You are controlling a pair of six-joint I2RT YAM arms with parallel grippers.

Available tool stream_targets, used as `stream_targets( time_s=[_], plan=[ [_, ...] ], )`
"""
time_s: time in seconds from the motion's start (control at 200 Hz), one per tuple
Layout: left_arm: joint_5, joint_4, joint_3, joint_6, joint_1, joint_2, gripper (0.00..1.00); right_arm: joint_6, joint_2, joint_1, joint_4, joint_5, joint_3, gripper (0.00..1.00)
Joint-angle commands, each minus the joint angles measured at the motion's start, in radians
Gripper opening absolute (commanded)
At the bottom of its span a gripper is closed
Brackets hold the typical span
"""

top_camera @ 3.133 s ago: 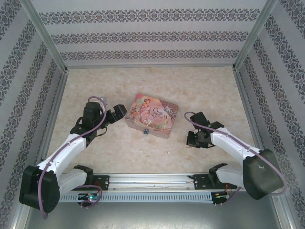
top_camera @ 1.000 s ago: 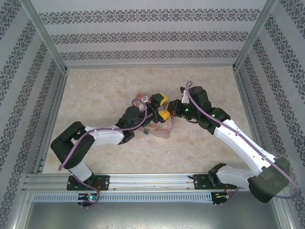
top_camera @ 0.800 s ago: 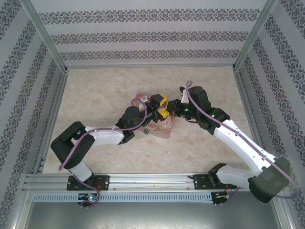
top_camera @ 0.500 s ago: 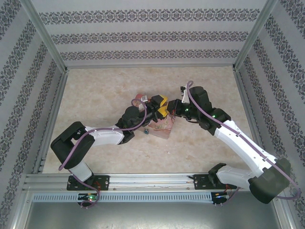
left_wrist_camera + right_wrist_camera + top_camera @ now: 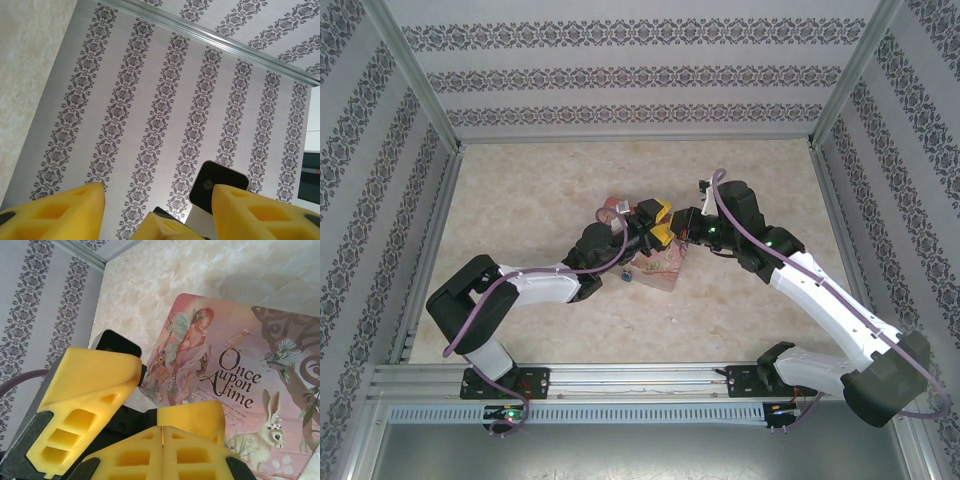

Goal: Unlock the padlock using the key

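Top view: the pink illustrated tin (image 5: pixel 658 274) sits near the centre of the surface (image 5: pixel 540 200), with both arms meeting above it, the left arm reaching in from 8 o'clock and the right arm from 4 o'clock. The padlock (image 5: pixel 626 277) hangs at the tin's near edge, at 7 o'clock from the two hands and apart from them. The left hand (image 5: pixel 658 224) is partly open, its yellow fingers (image 5: pixel 55 210) apart and its wrist camera facing the patterned wall (image 5: pixel 175 100). The right hand (image 5: pixel 162 432) is clenched above the tin lid, its pads (image 5: pixel 125 457) meeting along a thin seam. Whether anything is pinched between them cannot be told.
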Motion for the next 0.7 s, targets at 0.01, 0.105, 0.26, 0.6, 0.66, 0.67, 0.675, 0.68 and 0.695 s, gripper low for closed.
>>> stream_targets(
  time_s=[0.01, 0.105, 0.26, 0.6, 0.66, 0.67, 0.675, 0.68, 0.695],
  plan=[
    [-0.011, 0.055, 0.001, -0.023, -0.020, 0.015, 0.59, -0.011, 0.026, 0.012, 0.034, -0.002, 0.054, 0.00],
    [-0.011, 0.069, 0.003, -0.033, -0.022, 0.022, 0.59, -0.014, 0.050, 0.012, 0.046, -0.012, 0.076, 0.00],
    [-0.012, 0.073, 0.006, -0.034, -0.023, 0.026, 0.59, -0.015, 0.080, 0.014, 0.058, -0.022, 0.103, 0.00],
    [-0.040, 0.086, -0.012, -0.040, -0.023, 0.015, 0.53, -0.011, 0.082, 0.014, 0.069, -0.019, 0.063, 0.00],
    [-0.047, 0.084, -0.017, -0.040, -0.023, 0.012, 0.51, -0.009, 0.074, 0.015, 0.069, -0.015, 0.052, 0.00],
    [-0.048, 0.084, -0.017, -0.040, -0.023, 0.012, 0.51, -0.010, 0.072, 0.015, 0.068, -0.015, 0.049, 0.00],
    [-0.049, 0.083, -0.017, -0.040, -0.023, 0.012, 0.51, -0.009, 0.071, 0.015, 0.069, -0.015, 0.049, 0.00],
    [-0.048, 0.083, -0.018, -0.040, -0.023, 0.011, 0.51, -0.009, 0.070, 0.015, 0.069, -0.015, 0.048, 0.00],
    [-0.049, 0.083, -0.019, -0.040, -0.023, 0.011, 0.50, -0.010, 0.067, 0.015, 0.068, -0.013, 0.045, 0.00]
  ],
)
